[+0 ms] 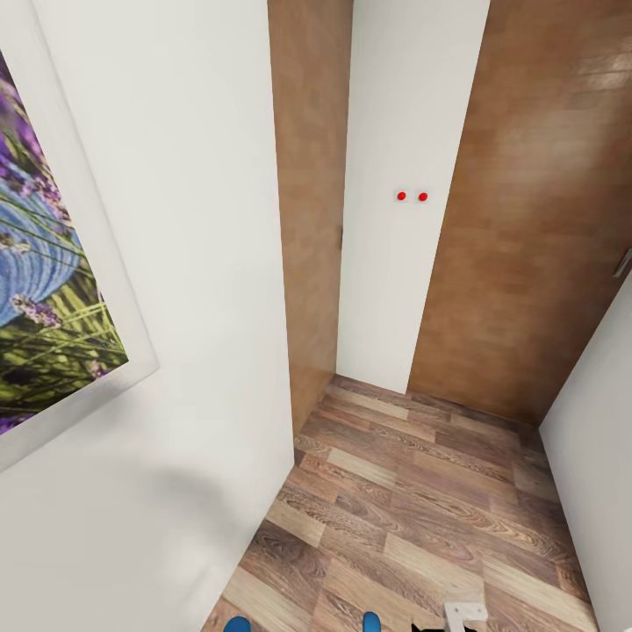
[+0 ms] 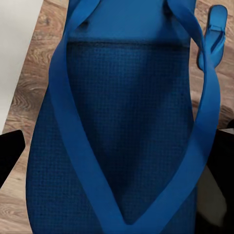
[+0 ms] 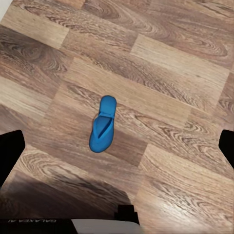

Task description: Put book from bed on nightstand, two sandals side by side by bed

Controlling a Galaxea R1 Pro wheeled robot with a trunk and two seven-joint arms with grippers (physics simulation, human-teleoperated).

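Observation:
One bright blue sandal [image 2: 117, 126] lies lengthwise between the dark fingers of my left gripper [image 2: 117, 156], which is shut on it; its tip [image 1: 237, 625] shows at the head view's lower edge. The other sandal [image 3: 102, 124] lies flat on the wood floor, well below my right gripper [image 3: 119, 146], whose fingers stand wide open and empty. That sandal [image 2: 214, 36] also shows past the held one, and its tip [image 1: 372, 623] is at the head view's lower edge. The book, bed and nightstand are out of view.
I face a narrow corridor with a wood-plank floor [image 1: 421, 509]. A white wall with a framed lavender picture [image 1: 44, 290] is close on my left. Ahead stand a white panel with two red dots [image 1: 412, 197] and brown wooden doors [image 1: 535, 219]. Another white wall [image 1: 597, 456] is at my right.

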